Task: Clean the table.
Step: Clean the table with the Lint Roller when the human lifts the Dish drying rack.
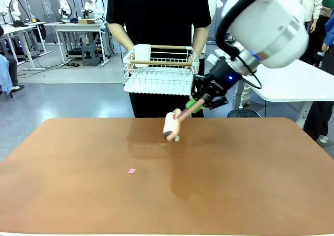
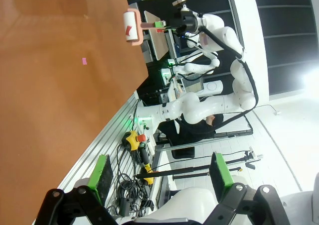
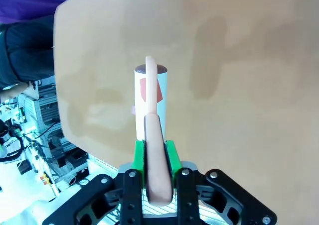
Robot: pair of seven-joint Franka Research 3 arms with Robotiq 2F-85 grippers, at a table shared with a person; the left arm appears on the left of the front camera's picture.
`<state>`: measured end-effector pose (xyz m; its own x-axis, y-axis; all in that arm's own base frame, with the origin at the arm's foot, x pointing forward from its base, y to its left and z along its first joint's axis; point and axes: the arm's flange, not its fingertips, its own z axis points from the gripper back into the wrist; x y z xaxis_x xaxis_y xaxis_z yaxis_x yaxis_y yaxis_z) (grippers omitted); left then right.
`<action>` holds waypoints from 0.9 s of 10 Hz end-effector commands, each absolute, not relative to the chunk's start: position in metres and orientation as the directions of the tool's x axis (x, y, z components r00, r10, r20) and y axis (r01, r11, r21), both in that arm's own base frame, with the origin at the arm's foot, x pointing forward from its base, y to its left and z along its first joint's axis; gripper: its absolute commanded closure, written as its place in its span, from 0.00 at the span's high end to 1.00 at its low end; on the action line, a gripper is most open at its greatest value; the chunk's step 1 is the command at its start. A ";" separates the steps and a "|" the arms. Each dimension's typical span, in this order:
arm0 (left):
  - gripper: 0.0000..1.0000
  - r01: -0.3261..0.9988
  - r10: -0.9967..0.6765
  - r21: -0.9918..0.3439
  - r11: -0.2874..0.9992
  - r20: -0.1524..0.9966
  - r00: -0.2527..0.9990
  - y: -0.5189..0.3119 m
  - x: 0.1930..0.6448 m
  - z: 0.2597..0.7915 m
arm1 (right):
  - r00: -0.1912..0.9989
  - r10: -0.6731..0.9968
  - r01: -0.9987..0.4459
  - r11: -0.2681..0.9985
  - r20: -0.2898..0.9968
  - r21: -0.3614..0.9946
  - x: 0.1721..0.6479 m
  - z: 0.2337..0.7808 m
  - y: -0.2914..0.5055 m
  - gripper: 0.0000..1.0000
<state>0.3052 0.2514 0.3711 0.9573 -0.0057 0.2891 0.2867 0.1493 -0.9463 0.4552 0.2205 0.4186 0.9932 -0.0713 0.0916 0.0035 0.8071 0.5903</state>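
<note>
Terracotta desk, matte and smooth, with rounded corners and a pale rim, spans nearly the full width of the front view; its near edge runs along the bottom of the frame and its far edge lies in front of the person. Almost all of the surface is bare, giving open room on every side. One small pink scrap lies left of centre, well away from every edge. The right hand reaches in from the upper right over the far middle of the desk, its green pads clamped tight on the peach handle of a lint roller. The white roll carries a red patch and hangs near the far edge, a shadow beneath it; contact with the surface cannot be confirmed. The left hand sits off the desk's side, fingers spread wide with nothing between them. Beyond the far edge the person holds a white wire rack. A white table stands at the right, apart from the desk.
</note>
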 end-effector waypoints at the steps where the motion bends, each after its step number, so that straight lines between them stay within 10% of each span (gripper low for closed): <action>1: 1.00 0.288 0.000 -0.945 0.156 0.291 0.957 0.254 0.304 0.371 | 0.994 -0.088 0.040 0.855 0.069 0.517 0.433 0.406 0.194 0.22; 9: 1.00 0.288 0.000 -0.945 0.156 0.291 0.957 0.254 0.304 0.371 | 0.994 -0.107 0.090 0.859 0.006 0.504 0.427 0.349 0.184 0.22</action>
<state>0.3053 0.2513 0.3711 0.9573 -0.0060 0.2891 0.2867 0.1492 -0.9463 0.4183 0.1773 0.3533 0.9958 -0.0917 -0.0069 0.0827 0.8606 0.5025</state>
